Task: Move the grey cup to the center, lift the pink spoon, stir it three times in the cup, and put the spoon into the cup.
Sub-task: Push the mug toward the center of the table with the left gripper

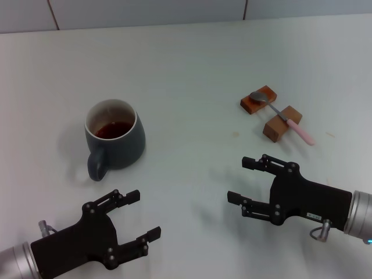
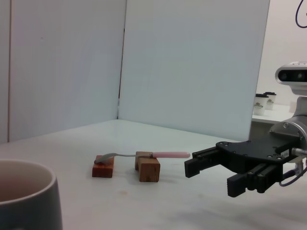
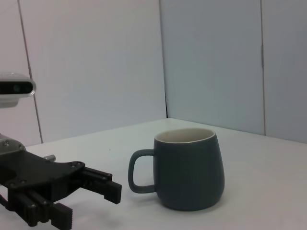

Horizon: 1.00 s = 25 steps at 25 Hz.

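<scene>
The grey cup (image 1: 114, 139) stands upright on the left of the white table, with dark reddish-brown liquid inside and its handle toward me. It also shows in the right wrist view (image 3: 188, 168) and at the edge of the left wrist view (image 2: 26, 197). The pink spoon (image 1: 282, 117) lies across two brown wooden blocks at the right, its metal bowl on the far block; it also shows in the left wrist view (image 2: 144, 155). My left gripper (image 1: 142, 215) is open and empty, near of the cup. My right gripper (image 1: 243, 180) is open and empty, near of the spoon.
The two wooden blocks (image 1: 258, 100) (image 1: 282, 122) hold the spoon off the table. The white table (image 1: 192, 64) runs to a panelled wall at the back. White panels stand around the table in the wrist views.
</scene>
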Available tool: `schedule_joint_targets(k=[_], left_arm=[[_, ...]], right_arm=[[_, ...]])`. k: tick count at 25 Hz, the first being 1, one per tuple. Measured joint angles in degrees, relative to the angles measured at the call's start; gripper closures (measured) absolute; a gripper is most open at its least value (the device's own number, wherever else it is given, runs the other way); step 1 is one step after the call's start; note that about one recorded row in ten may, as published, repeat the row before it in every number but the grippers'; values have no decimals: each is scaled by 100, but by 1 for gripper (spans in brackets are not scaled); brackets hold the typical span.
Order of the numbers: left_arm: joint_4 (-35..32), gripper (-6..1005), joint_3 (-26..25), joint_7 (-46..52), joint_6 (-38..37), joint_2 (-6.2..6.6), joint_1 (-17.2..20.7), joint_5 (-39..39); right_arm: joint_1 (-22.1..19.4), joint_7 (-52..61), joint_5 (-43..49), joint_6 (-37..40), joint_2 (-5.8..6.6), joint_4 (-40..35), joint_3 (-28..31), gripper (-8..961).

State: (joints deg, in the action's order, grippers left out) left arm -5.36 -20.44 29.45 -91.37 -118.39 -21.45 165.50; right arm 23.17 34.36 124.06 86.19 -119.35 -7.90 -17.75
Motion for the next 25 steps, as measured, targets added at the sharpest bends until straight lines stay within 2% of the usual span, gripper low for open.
schedule_joint_targets(k=[25], left_arm=[[10, 226, 91, 53, -12, 3, -22, -9]], right_arm=[[-19, 0, -19, -16, 0, 0, 0, 178]])
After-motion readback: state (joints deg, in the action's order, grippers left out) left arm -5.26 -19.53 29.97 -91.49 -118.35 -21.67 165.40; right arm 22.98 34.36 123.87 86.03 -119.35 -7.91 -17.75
